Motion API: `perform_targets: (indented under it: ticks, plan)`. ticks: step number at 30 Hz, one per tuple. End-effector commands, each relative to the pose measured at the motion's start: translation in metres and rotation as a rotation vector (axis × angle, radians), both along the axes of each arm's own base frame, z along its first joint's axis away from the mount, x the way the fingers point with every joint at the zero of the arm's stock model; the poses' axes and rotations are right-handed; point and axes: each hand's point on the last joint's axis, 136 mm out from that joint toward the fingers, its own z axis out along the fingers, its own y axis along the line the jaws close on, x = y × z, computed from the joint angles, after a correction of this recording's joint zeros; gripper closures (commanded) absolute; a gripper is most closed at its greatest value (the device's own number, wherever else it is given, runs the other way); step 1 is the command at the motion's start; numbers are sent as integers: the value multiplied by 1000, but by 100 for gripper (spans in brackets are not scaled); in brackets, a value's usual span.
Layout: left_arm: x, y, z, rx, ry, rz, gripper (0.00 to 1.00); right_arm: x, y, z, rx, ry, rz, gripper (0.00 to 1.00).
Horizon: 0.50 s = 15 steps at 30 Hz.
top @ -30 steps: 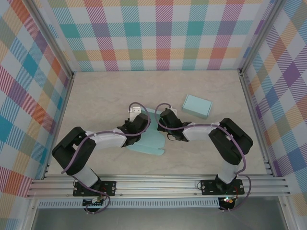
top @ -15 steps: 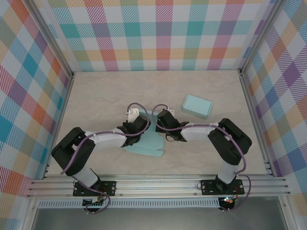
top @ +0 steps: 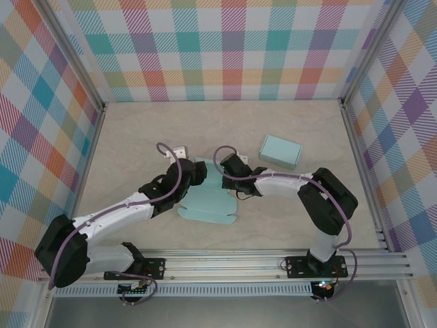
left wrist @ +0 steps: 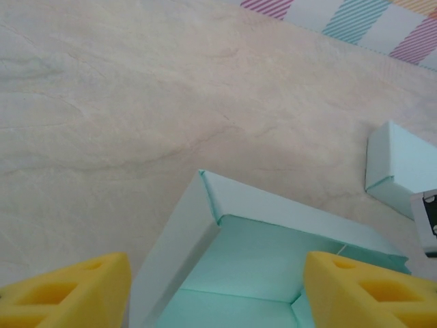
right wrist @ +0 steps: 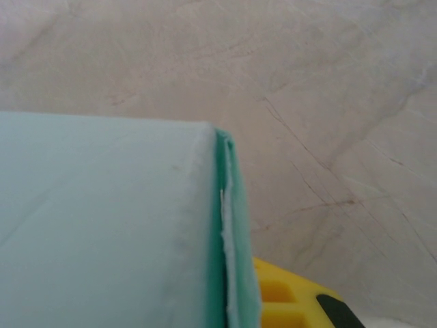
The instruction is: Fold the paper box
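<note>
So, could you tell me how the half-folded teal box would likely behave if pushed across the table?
Probably light and easy to slide: the half-folded box is thin paper on a smooth table. Its raised wall looks thin and creased, so a push there would likely bend it rather than move the box.

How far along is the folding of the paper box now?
Done: one corner of the pale teal paper box stands folded up; a closed teal box lies apart. In hand: the right pincer pinches a doubled wall; the left pincer is open. Left: the flat flaps nearer the arm bases.
</note>
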Motion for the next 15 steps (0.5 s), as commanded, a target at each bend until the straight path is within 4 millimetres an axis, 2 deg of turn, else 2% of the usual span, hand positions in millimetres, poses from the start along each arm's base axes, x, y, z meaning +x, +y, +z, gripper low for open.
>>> perform_targets:
  ticks: [1, 5, 9, 11, 15]
  plan:
    - [-10, 11, -4, 19, 76, -15, 30, -20, -12, 5, -74, 83, 35, 100]
    - [-14, 21, 6, 27, 96, -10, 27, -33, -21, 10, -131, 141, 87, 100]
    - [-17, 29, 15, 8, 74, 3, 19, -50, -32, 14, -196, 254, 170, 100]
    - [-21, 36, 11, 12, 99, 10, 17, -58, -35, 16, -199, 320, 209, 100]
    - [-23, 41, 14, -7, 99, 17, 14, -67, -50, 10, -236, 420, 245, 100]
